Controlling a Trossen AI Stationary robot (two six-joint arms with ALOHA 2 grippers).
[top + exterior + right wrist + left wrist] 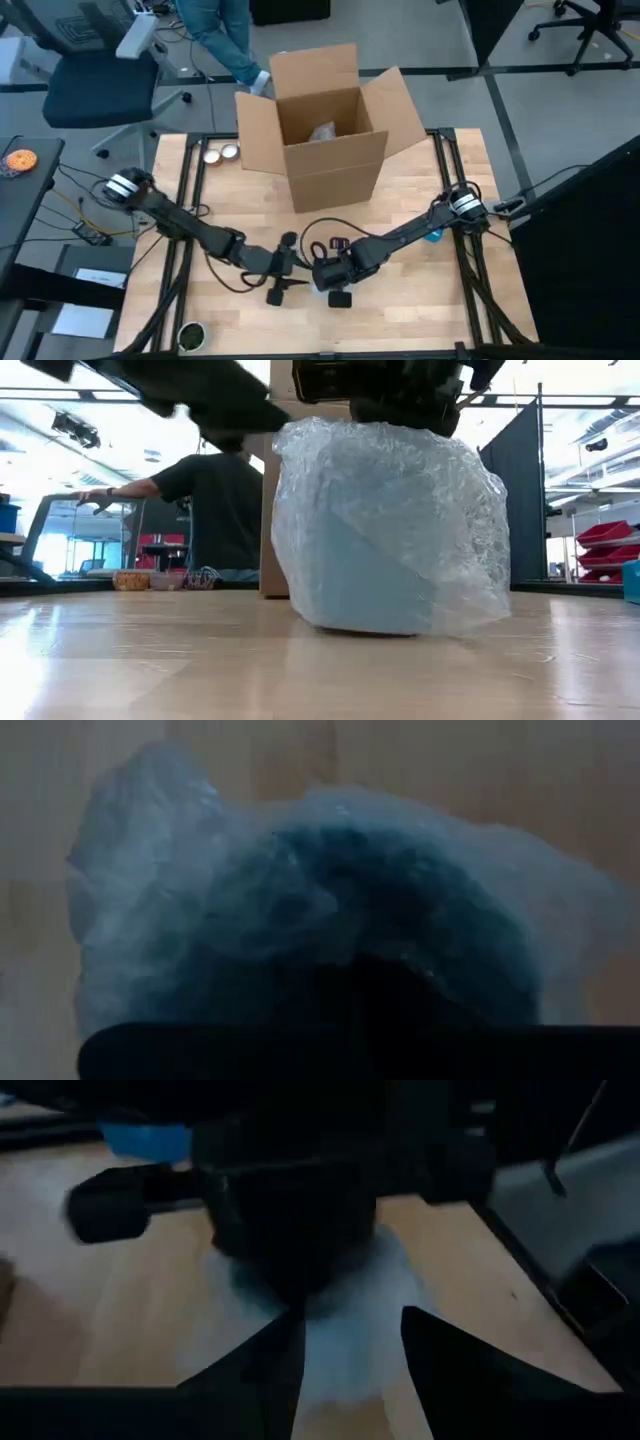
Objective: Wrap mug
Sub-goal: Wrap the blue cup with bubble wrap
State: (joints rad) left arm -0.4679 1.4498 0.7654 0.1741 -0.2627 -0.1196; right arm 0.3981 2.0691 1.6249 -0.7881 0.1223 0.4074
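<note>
A blue mug wrapped in clear bubble wrap stands on its base on the wooden table, near the front edge. In the high view only a pale sliver of it shows beneath my right gripper, which hangs over its top, pointing down. The right wrist view looks straight down on the wrapped mug. My left gripper comes level from the table's left and is open. A pale flap of the wrap lies between its fingers. My left gripper has the wrap's pale flap between its open fingers, level from the table's left. Whether either finger touches the wrap, I cannot tell.
An open cardboard box stands at the table's far middle with a wrapped thing inside. Two small round things lie to its left, and a small blue thing is near the right arm. A person stands beyond the table.
</note>
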